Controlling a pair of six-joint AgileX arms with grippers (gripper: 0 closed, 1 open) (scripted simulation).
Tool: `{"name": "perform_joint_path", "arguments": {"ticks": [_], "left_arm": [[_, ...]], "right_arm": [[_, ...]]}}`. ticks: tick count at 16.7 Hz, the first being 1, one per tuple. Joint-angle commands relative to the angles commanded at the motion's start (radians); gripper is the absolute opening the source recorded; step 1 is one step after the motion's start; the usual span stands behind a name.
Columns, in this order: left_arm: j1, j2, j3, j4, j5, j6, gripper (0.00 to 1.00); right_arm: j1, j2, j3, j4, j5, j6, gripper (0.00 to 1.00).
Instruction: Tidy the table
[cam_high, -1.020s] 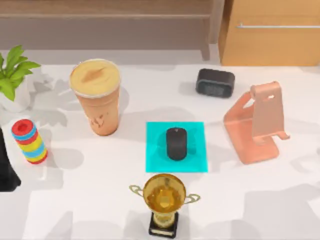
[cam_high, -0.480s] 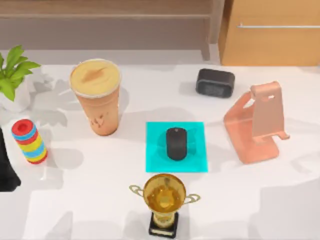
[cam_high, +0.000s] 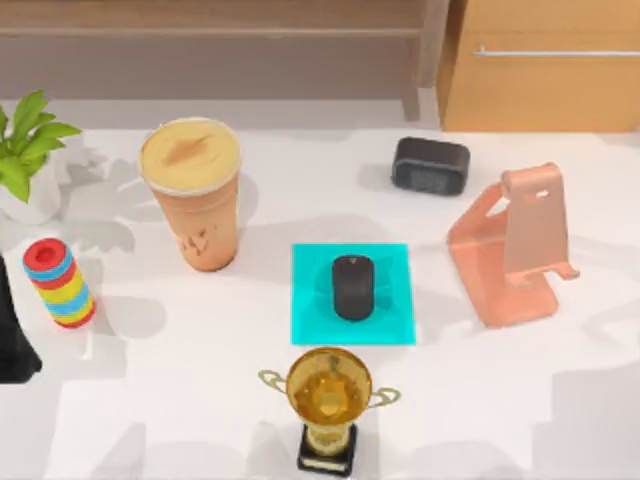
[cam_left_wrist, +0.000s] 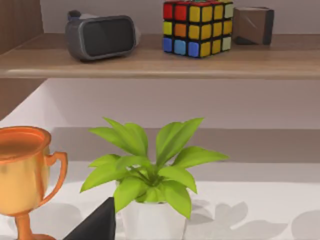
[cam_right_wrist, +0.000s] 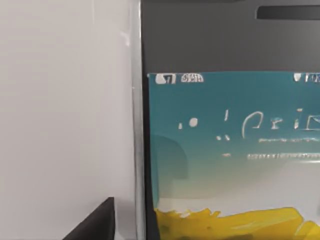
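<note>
White table (cam_high: 200, 400) spread across the top view, bearing cyan mat (cam_high: 353, 293) with black mouse (cam_high: 352, 286) at centre, trophy (cam_high: 328, 400) just in front. Left arm (cam_high: 12, 335) parked at left edge; grip state impossible to tell.

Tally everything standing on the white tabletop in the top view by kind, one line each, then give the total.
On the table:
Potted plant: 1
Iced drink cup: 1
Stack of coloured rings: 1
Black speaker: 1
Pink phone stand: 1
Cyan mat: 1
Black mouse, on the mat: 1
Gold trophy: 1
Total: 8
</note>
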Motion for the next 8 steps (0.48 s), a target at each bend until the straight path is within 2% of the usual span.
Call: {"name": "perform_joint_path", "arguments": {"ticks": [2, 8], "left_arm": [[0.000, 0.000, 0.000, 0.000, 0.000, 0.000, 1.00], [0.000, 0.000, 0.000, 0.000, 0.000, 0.000, 1.00]], "right_arm": [[0.000, 0.000, 0.000, 0.000, 0.000, 0.000, 1.00], [0.000, 0.000, 0.000, 0.000, 0.000, 0.000, 0.55]]}}
